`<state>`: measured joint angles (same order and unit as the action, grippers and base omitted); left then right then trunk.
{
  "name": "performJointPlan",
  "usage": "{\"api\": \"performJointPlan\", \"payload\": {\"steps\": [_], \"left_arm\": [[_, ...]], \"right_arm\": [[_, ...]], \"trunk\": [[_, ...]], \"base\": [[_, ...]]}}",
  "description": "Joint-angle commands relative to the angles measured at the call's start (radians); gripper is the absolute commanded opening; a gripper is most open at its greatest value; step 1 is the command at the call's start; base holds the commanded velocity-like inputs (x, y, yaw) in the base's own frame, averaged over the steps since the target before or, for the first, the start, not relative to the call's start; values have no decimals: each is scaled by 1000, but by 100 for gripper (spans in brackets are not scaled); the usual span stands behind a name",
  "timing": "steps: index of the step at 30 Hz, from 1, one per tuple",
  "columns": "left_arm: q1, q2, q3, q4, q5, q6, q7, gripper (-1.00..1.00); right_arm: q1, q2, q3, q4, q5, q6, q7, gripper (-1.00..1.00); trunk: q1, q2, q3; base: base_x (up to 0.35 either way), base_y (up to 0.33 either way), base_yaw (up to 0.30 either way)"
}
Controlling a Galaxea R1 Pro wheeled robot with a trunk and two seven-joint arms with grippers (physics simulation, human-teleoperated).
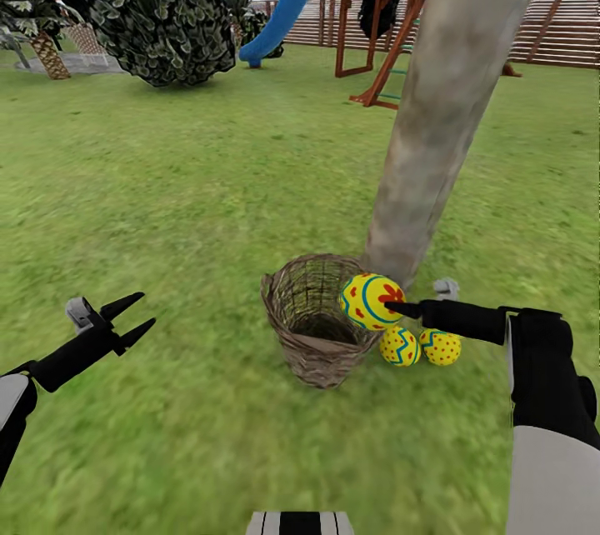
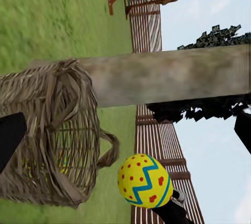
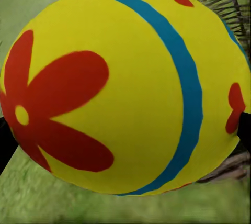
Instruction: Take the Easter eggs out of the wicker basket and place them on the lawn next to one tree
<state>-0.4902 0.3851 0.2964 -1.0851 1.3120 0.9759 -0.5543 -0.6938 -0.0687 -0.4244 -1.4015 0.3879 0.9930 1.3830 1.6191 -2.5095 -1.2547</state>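
Right hand (image 1: 398, 307) is holding the third egg (image 1: 370, 300), the flower-marked one, pinched between its fingers just above the rim of the wicker basket (image 1: 310, 322) on the 3 o'clock side. The right wrist view is showing the same egg (image 3: 123, 85) close up, with weave behind it. Reading: the egg is being carried low and clear of the rim so it can travel a short way to the ground rather than be dropped.

Two eggs (image 1: 400, 347) (image 1: 441, 347) are lying side by side on the lawn (image 1: 183, 210), just beside the basket at its 4 o'clock and near the foot of the leaning tree (image 1: 442, 110), which is rising at the basket's 1 o'clock. The basket interior is looking empty from the head view. It is standing so close to the trunk that each transfer is only a short reach.

Left hand (image 1: 133, 320) is hanging idle at the basket's 9 o'clock, well apart, fingers spread wide, holding nothing. Probably parked there to keep out of the right arm's way.

Judgement: final transfer; setting down beside the other two is remaining.
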Motion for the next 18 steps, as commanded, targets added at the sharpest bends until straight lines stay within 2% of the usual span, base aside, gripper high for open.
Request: {"api": "performJointPlan", "payload": {"steps": [1,4,5,10,12,14,16,17,18], "left_arm": [[-1,0,1,1,-3,4,-4,100],[-1,0,1,1,-3,5,-4,100],[-1,0,1,1,-3,5,-4,100],[-1,0,1,1,-3,4,-4,100],[-1,0,1,1,-3,5,-4,100],[-1,0,1,1,-3,5,-4,100],[-1,0,1,-1,-3,4,-4,100],[-1,0,1,-2,-3,5,-4,100],[-1,0,1,-7,-3,5,-4,100]], "right_arm": [[0,-14,-16,-1,10,8,11,-100],[2,-67,-106,0,18,5,11,-100],[15,-89,-119,2,23,3,11,-100],[138,-244,-129,4,32,-9,10,-100],[180,-298,-130,5,34,-12,9,-100],[195,-319,-131,11,56,-30,2,-100],[198,-322,-134,36,125,-88,-26,-100],[199,-319,-147,50,158,-135,-74,-100],[200,-319,-162,59,170,-187,-169,-100]], "trunk": [[-1,0,3],[-2,1,15],[-2,1,19],[-5,2,38],[-6,3,46],[-7,3,53],[-7,3,61],[-8,4,65],[-8,4,69]], "base": [[-26,0,0],[-7,0,0],[-1,0,0],[0,0,0],[0,0,0],[0,0,0],[0,0,0],[0,0,0],[0,0,0]]}}
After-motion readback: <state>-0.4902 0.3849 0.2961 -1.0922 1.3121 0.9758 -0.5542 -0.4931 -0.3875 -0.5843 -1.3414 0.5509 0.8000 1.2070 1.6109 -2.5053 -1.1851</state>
